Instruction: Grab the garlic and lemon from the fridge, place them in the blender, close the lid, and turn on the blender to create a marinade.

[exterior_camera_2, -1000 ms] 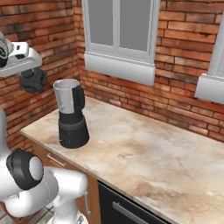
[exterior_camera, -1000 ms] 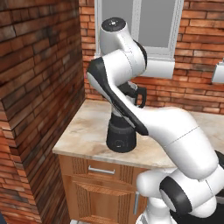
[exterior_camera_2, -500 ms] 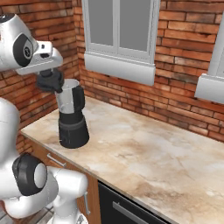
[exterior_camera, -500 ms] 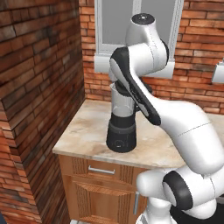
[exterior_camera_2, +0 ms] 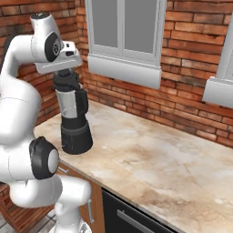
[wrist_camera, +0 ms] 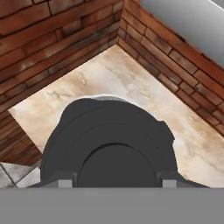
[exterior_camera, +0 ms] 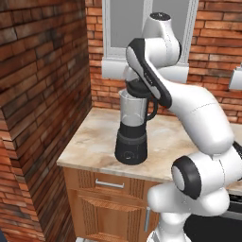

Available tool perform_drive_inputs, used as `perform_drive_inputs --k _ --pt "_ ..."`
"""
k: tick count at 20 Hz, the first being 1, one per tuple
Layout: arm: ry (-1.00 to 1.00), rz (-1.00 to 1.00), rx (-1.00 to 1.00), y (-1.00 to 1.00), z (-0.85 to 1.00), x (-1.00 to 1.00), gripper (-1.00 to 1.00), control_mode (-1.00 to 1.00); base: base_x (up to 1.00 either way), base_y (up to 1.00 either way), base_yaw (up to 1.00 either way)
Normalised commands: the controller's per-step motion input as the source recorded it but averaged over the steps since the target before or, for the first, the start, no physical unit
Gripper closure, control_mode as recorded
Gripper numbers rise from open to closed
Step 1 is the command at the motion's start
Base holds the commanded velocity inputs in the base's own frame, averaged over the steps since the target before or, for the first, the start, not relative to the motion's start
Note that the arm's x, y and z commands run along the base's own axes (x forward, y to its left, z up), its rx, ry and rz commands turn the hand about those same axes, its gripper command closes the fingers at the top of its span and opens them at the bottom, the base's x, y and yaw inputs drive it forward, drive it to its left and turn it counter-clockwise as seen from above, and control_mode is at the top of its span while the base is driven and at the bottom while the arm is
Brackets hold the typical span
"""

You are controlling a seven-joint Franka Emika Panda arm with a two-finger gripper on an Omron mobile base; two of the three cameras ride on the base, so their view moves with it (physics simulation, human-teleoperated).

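The blender (exterior_camera: 131, 142) stands on the marble counter near the left brick wall, its black base (exterior_camera_2: 76, 137) under the clear jar (exterior_camera: 132, 112). My gripper (wrist_camera: 114, 181) hangs right above the jar mouth, pointing down, shut on the raised knob of the round black lid (wrist_camera: 109, 140). The lid covers the mouth in the hand view, with a pale sliver of jar rim (wrist_camera: 105, 97) at its far edge. From the right base view the lid (exterior_camera_2: 67, 84) sits at the jar's top under my hand. Garlic and lemon are hidden; the fridge is out of view.
The marble counter (exterior_camera_2: 164, 164) runs wide to the right of the blender. A brick wall (exterior_camera: 42, 85) rises close on its left and a window sill (exterior_camera_2: 125, 68) juts out behind it. Wooden drawers (exterior_camera: 108, 198) sit below the counter edge.
My arm has swung right from beside the blender, carrying the lid, and the hand now stands over the jar mouth. The blender has stayed in place.
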Motion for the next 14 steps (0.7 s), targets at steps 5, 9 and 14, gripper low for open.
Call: perform_drive_inputs --k 5,9,14 --pt "0.08 0.01 0.01 -0.04 0.05 0.34 1.0 -1.0 0.0 0.0 0.0" --pt "0.04 0.0 0.0 0.02 -0.04 0.05 1.0 -1.0 0.0 0.0 0.0" --pt "0.01 0.0 0.0 0.05 -0.13 0.0 1.0 -1.0 0.0 0.0 0.0"
